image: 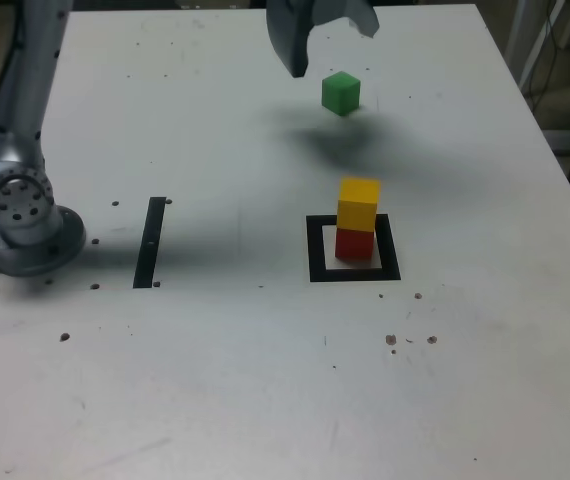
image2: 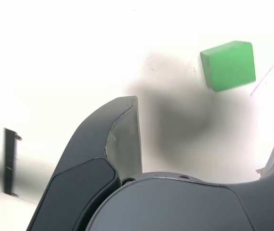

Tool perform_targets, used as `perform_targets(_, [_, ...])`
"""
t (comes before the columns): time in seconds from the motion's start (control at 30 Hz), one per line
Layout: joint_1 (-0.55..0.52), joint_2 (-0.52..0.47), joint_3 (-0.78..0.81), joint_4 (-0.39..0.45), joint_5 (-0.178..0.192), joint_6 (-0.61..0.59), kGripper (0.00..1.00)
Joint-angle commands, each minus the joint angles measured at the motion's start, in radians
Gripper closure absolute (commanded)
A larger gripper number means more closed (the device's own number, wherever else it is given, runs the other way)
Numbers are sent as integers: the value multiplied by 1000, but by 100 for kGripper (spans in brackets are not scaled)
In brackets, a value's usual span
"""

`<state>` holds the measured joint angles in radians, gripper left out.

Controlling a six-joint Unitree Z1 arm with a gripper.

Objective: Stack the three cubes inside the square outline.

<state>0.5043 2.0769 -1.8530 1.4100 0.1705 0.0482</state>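
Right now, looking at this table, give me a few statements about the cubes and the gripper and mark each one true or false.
1. The yellow cube sits on top of the red cube. True.
2. The green cube is already on the stack. False: it lies alone on the table, farther from the camera in the exterior view than the square outline.
3. The gripper is open and holds nothing. True.
4. The red cube stands outside the square outline. False: it stands inside it, on the pale centre.
5. The thin black strip lies on the exterior view's left of the stack. True.
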Motion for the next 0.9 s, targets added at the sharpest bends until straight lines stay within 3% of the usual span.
perform_targets(0.0, [8, 26, -23, 9, -10, -22, 2])
perform_targets(0.33, [46, 152, -131, 36, -34, -118, 3])
perform_targets(0.87, [88, 304, -278, 92, -71, -113, 4])
